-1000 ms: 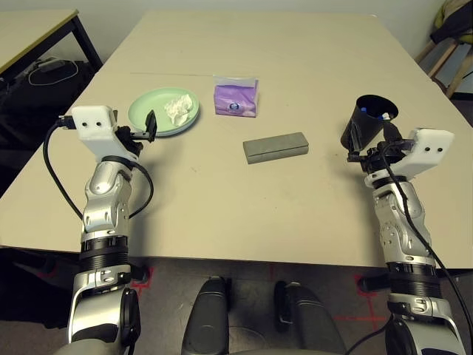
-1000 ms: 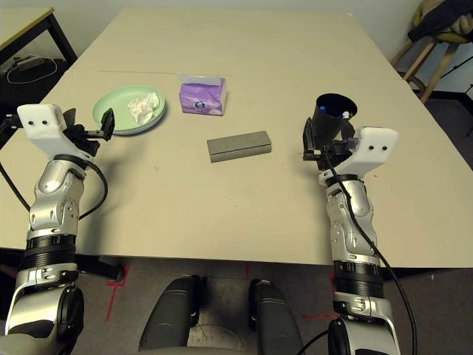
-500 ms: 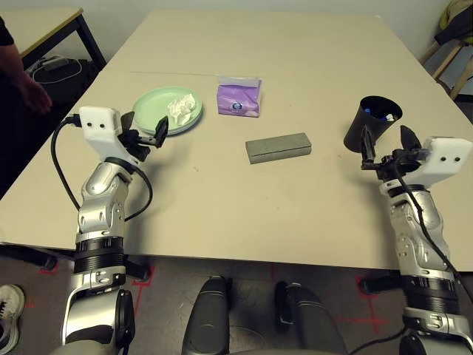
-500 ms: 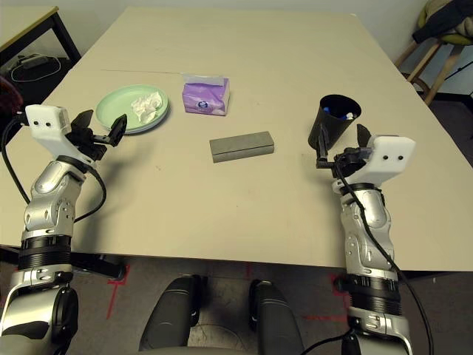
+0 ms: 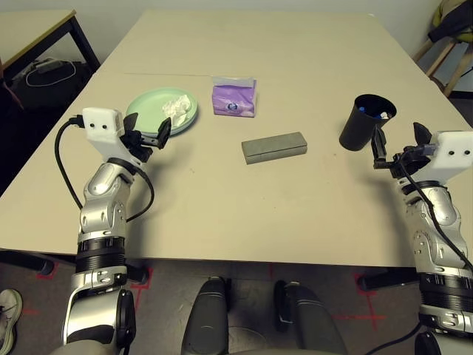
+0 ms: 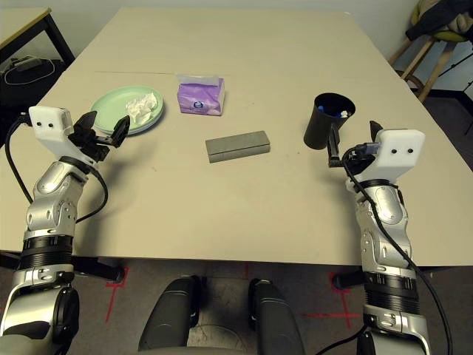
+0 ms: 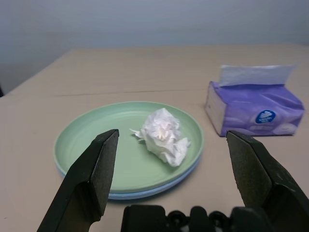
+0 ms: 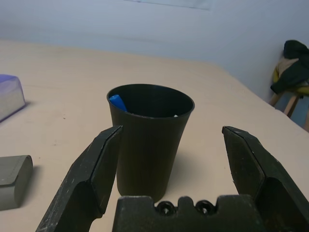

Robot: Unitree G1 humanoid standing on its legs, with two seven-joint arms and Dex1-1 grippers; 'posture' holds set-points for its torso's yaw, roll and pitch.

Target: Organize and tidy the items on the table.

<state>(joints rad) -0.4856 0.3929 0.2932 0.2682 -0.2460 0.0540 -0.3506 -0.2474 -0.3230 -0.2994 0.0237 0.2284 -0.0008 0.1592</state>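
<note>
plates [image 5: 151,111]: green on blue, stacked, 10 o'clock
tissue [image 5: 176,108]: crumpled, on plates
tissue pack [image 5: 233,97]: purple, 12 o'clock
case [image 5: 274,147]: grey, centre
cup [image 5: 363,122]: black, upright, 3 o'clock

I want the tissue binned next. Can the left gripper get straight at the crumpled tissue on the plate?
Probably yes: the left gripper is open just short of the green plate, the crumpled tissue lies uncovered ahead, nothing between.

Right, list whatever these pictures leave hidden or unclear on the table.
- Black cup: its wall hides the contents; only a blue tip shows over the rim in the right wrist view, too little to count.
- Lower plate: the green plate covers all but a blue edge, left wrist view.
- Glasses case: shut, so its inside is hidden.
</note>
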